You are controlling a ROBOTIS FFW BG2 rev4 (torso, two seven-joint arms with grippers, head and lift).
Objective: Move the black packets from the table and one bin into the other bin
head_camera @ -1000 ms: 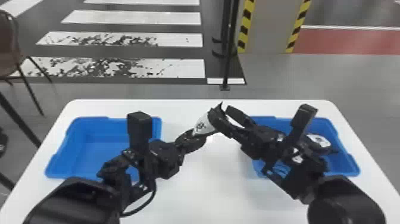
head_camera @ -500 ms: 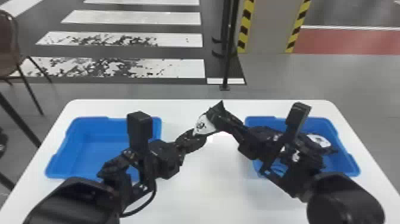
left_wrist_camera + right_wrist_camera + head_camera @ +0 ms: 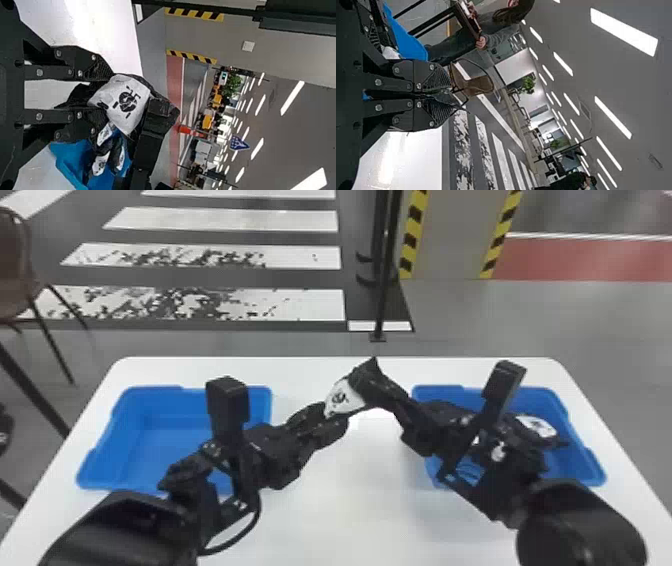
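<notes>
My right fingers [image 3: 392, 392] pinch a black packet [image 3: 342, 397] to the right of the left bin [image 3: 111, 440] — my left fingers [image 3: 332, 432], nearer that bin, stand apart around the packet's end.

One bin [image 3: 102, 440] is set on the surface [image 3: 350, 500] to the left of the left gripper's [image 3: 334, 416] jaws. The other bin [image 3: 585, 440] is set to the right of the right gripper's [image 3: 367, 382] jaws, with more packets [image 3: 537, 426] contained in it. Between the two pairs of jaws, above the surface, a packet [image 3: 342, 397] is held. Beyond the jaws, past the surface, a pole [image 3: 382, 290] is stood, with a chair [image 3: 15, 265] placed far to their left.
</notes>
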